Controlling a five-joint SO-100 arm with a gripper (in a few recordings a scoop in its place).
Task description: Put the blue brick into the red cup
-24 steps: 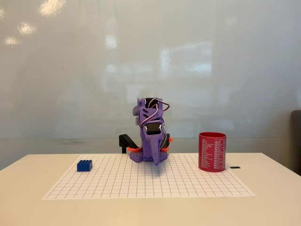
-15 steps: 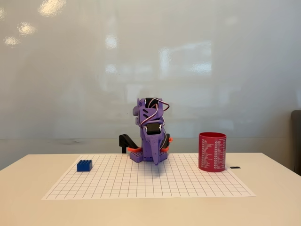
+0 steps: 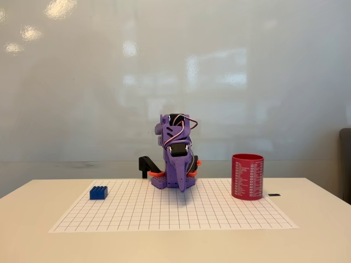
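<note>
The blue brick [image 3: 98, 192] lies studs-up on the left part of the gridded white sheet [image 3: 175, 216]. The red cup [image 3: 247, 176] stands upright on the right side of the sheet, white print on its side. Between them, at the back of the sheet, my purple arm is folded down over its base. My gripper [image 3: 181, 186] points down at the sheet there, fingers together, holding nothing. It is well apart from both the brick and the cup.
A small black piece [image 3: 274, 194] lies just right of the cup. A black clamp [image 3: 147, 165] sits left of the arm's base. The pale table [image 3: 44, 241] extends around the sheet; a white wall stands behind.
</note>
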